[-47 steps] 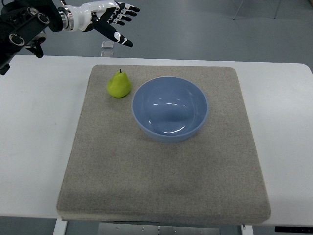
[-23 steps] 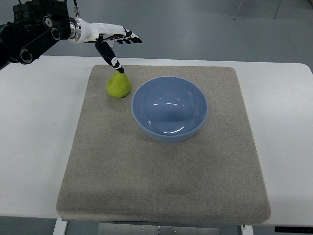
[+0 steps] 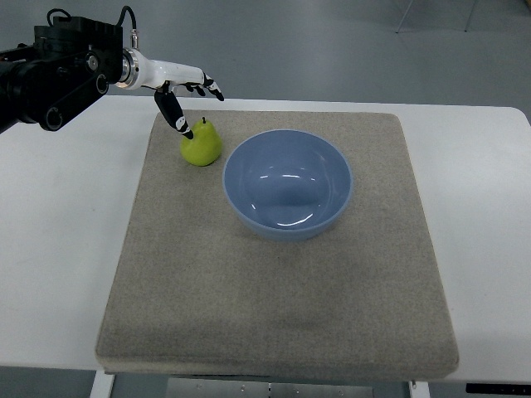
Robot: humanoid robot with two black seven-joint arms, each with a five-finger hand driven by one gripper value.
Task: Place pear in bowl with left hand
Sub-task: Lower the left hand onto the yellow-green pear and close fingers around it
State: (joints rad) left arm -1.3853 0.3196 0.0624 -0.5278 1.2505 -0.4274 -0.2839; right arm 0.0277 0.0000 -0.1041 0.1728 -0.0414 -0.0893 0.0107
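Pear (image 3: 202,146) upright, stem up, beside bowl (image 3: 288,184); left robot hand (image 3: 184,91) fingers apart, empty.

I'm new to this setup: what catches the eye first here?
The big blue bowl sits on the grey mat, with a green pear upright just to its left. Above the pear hovers the left hand, fingers spread, not yet gripping it.

I can read no writing, label, brand, number or sign on anything here, neither on my own arm nor on the things set out before me.
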